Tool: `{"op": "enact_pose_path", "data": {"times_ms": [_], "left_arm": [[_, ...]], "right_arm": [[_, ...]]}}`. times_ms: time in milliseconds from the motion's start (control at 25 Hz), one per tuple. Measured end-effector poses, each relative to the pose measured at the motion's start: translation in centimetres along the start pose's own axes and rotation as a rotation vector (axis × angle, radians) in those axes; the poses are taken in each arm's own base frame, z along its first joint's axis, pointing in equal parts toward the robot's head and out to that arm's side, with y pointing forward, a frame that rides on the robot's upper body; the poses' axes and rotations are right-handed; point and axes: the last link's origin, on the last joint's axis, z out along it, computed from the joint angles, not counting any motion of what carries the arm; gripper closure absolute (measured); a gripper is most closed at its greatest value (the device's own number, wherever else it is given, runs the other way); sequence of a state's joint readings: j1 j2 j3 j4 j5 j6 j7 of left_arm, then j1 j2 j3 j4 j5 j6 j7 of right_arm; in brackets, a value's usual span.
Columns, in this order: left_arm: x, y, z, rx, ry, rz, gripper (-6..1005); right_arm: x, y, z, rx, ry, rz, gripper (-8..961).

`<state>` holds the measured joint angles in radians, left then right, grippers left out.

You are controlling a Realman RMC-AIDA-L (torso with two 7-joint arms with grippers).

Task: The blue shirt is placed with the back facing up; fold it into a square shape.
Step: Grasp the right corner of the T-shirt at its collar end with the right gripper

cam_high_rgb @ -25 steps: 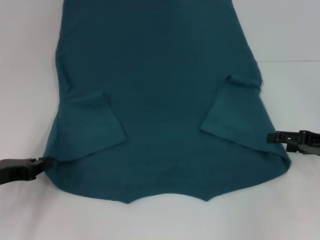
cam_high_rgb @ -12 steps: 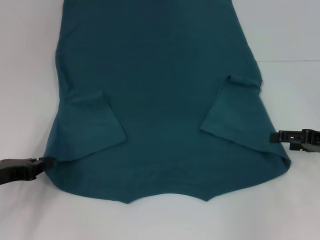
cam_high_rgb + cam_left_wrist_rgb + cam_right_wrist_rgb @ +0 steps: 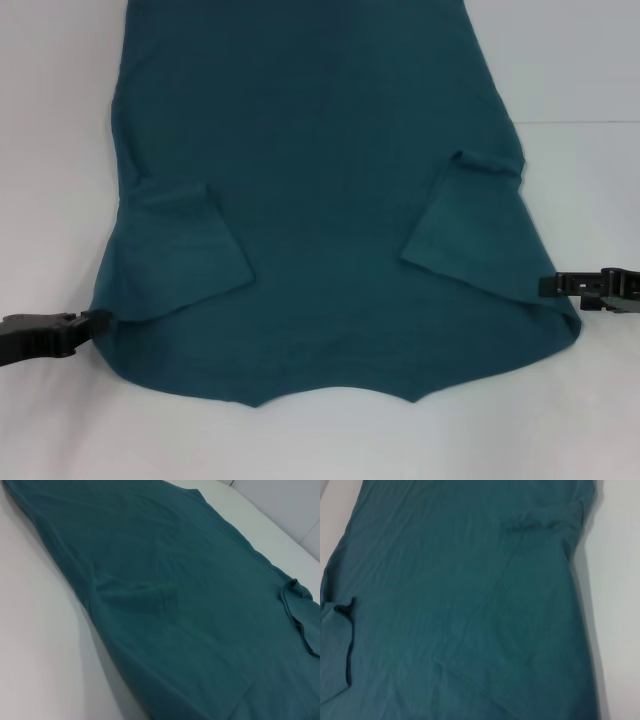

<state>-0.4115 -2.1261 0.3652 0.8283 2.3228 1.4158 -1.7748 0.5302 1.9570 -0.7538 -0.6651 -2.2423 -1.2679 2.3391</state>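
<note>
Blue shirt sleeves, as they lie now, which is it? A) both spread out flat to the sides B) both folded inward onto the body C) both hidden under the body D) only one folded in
B: on the blue shirt, the left sleeve and right sleeve both lie folded inward on top of the body.

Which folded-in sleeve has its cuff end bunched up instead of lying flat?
The sleeve on the robot's right of the blue shirt: its far end is crumpled into a small ridge. The sleeve on the robot's left lies flat.
</note>
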Motion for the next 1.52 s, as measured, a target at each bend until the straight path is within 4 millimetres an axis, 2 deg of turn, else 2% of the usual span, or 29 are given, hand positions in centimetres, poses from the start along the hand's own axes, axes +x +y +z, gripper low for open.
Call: {"op": "enact_pose_path", "data": {"times_ms": [480, 1080, 1520], "left_arm": [[0.3, 0.0, 0.1, 0.003, 0.005, 0.004, 978], [0.3, -0.1, 0.1, 0.005, 0.008, 0.001, 979], [0.5, -0.1, 0.2, 0.006, 0.015, 0.002, 979]], "right_arm": [[0.9, 0.6, 0.9, -0.011, 0.036, -0.001, 7], [1.0, 4.0, 1.9, -0.157, 0.115, -0.052, 6], [1.7, 3.3, 2.0, -0.139, 0.138, 0.014, 7]]}}
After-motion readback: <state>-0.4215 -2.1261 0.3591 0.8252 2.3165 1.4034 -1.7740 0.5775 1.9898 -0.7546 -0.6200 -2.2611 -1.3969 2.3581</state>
